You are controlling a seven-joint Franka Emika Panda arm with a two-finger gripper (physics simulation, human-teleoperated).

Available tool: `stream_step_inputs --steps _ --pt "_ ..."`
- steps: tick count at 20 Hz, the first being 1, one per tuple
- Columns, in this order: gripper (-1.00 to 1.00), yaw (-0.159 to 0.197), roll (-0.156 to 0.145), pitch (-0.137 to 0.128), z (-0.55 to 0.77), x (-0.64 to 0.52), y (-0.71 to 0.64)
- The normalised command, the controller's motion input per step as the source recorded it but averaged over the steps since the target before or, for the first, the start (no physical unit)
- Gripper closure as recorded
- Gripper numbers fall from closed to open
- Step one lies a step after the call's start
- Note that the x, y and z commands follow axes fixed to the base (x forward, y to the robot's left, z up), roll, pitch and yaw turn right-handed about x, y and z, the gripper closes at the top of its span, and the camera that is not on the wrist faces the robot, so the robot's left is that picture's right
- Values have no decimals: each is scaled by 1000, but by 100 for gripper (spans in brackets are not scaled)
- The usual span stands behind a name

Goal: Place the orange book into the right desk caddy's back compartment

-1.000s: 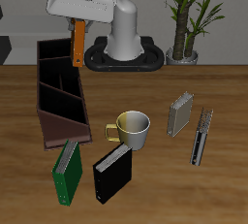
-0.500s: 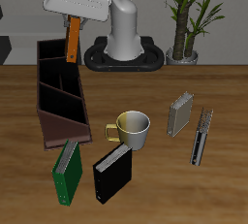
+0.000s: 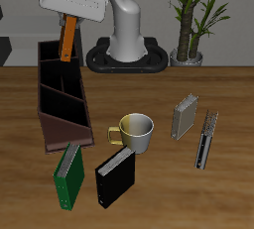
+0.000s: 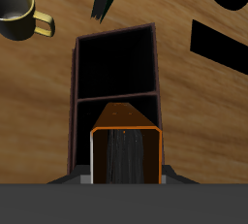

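Hand [image 3: 69,15] clamped on orange book [image 3: 67,38]; book hung upright, slightly tilted, in air above caddy's [image 3: 58,99] back compartment [image 4: 116,128], not yet inside; mug [image 3: 134,132], green book [image 3: 67,175], black book [image 3: 114,176] on counter [image 3: 159,94] nearer front.

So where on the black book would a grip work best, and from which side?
The black book stands upright near the table's front edge, beside the green book, with its thin top edge free. Probably best taken from above, fingers across its thickness at the top edge. The gripper is shut on the orange book.
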Motion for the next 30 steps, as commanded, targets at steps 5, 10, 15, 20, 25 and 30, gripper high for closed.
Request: stream_step_inputs --steps 5,10,15,20,25,30 --pt "100 -27 -54 26 -40 32 -195" --pt "100 -2 -24 -6 -6 13 -81" --pt "100 -7 -7 8 -66 55 19" --pt "100 -14 7 6 -28 108 54" --pt "100 -25 -8 13 -80 81 -26" --pt "100 -23 4 22 -102 -15 -16"
